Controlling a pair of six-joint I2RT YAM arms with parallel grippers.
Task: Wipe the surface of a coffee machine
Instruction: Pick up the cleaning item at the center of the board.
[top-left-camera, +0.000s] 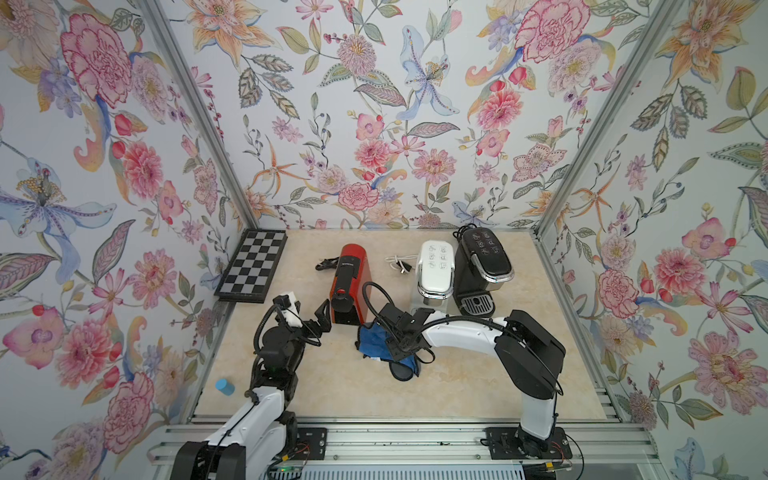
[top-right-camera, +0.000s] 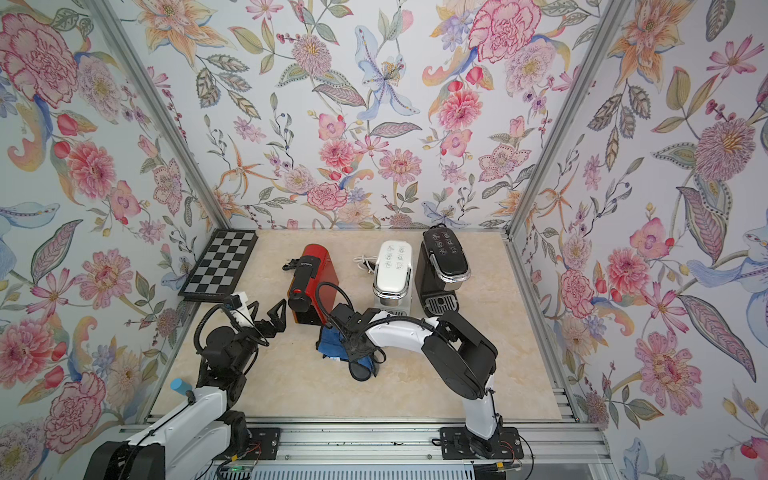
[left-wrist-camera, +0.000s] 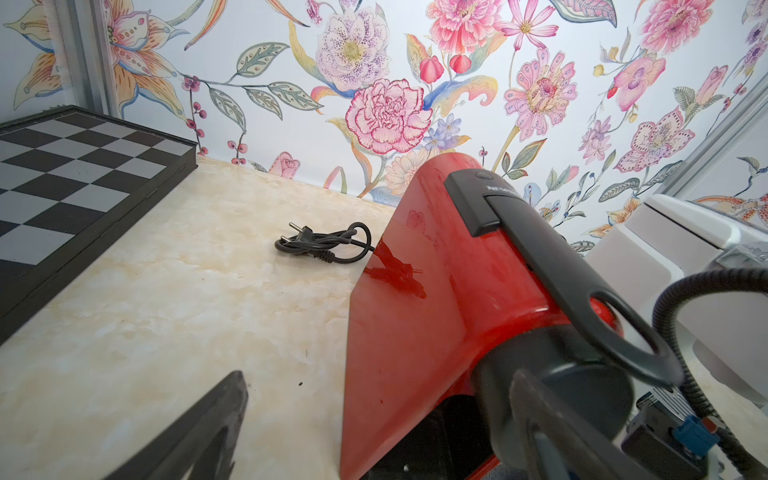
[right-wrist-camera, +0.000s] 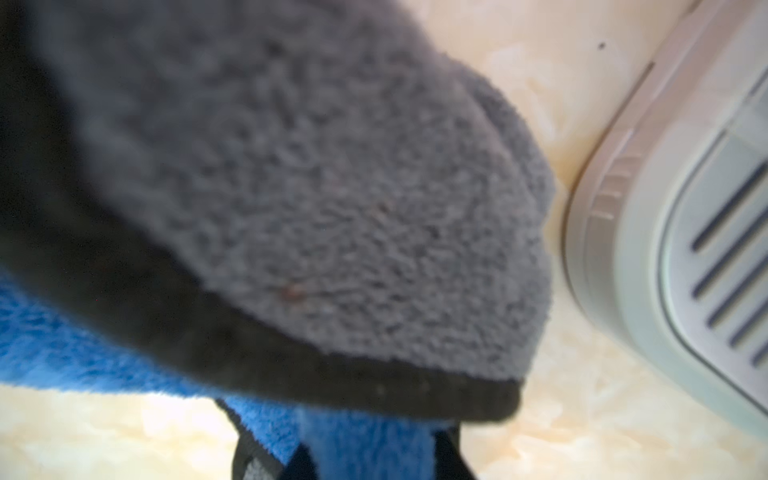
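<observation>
Three coffee machines stand at the back of the table: a red one (top-left-camera: 351, 274) (top-right-camera: 313, 270), a white one (top-left-camera: 434, 270) and a black one (top-left-camera: 484, 259). A blue and grey cloth (top-left-camera: 374, 343) (top-right-camera: 330, 343) lies bunched on the table in front of the red machine. My right gripper (top-left-camera: 397, 351) (right-wrist-camera: 353, 457) is shut on the cloth (right-wrist-camera: 332, 187), pinching a blue fold. My left gripper (top-left-camera: 322, 320) (left-wrist-camera: 380, 382) is open and empty, just left of the front of the red machine (left-wrist-camera: 436, 291).
A chessboard (top-left-camera: 253, 266) lies in the back left corner. A black power cord (top-left-camera: 326, 264) lies left of the red machine and a white cord (top-left-camera: 399, 264) beside the white one. The white machine's drip tray (right-wrist-camera: 706, 249) is close to the cloth. A blue cylinder (top-left-camera: 225, 386) sits at the left edge.
</observation>
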